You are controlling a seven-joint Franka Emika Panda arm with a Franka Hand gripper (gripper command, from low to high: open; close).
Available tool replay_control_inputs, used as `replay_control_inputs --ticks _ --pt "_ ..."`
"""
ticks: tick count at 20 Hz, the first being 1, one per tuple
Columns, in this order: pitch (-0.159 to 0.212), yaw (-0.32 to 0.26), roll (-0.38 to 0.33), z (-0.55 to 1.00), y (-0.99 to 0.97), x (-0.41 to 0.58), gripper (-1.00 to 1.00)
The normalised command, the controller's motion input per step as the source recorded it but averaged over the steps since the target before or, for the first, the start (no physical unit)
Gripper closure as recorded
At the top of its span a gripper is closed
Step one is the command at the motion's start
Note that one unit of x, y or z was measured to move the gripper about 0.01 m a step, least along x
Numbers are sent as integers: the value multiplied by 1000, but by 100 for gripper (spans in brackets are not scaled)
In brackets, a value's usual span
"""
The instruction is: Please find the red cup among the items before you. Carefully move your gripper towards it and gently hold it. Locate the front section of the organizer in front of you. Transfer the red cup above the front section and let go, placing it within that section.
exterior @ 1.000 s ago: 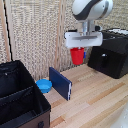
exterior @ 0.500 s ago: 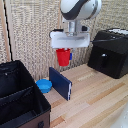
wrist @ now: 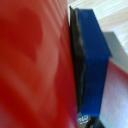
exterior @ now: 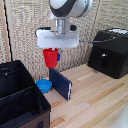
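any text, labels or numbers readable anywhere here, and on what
None can be read.
Black appliance: no lettering shows at this size.
Organizer: a small pale mark low on its front, too blurred to read.
Red cup, held in the hand: plain.
Blue bowl: plain.

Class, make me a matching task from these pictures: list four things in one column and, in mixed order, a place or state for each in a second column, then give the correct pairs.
Things
1. red cup
2. light-blue bowl
3. organizer
4. black appliance

Places or states
A. stands at the exterior view's right, on the table
B. held in the air between the fingers of the gripper
C. sits on the table beside the dark blue upright panel
D. open-topped, at the exterior view's lower left, split by a divider

Pairs: 1-B, 2-C, 3-D, 4-A
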Motion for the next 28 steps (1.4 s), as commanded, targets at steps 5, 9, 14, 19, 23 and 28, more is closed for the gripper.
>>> replay_control_inputs --ticks 5,9,14,19,23,28 --pt "43 0 0 523 919 0 100" --pt "73 0 0 259 953 0 100" --pt "64 0 -33 25 940 0 100" --pt "19 4 -157 -167 773 0 100" --pt "2 55 -287 -365 426 0 100" --pt "54 108 -146 -365 478 0 100"
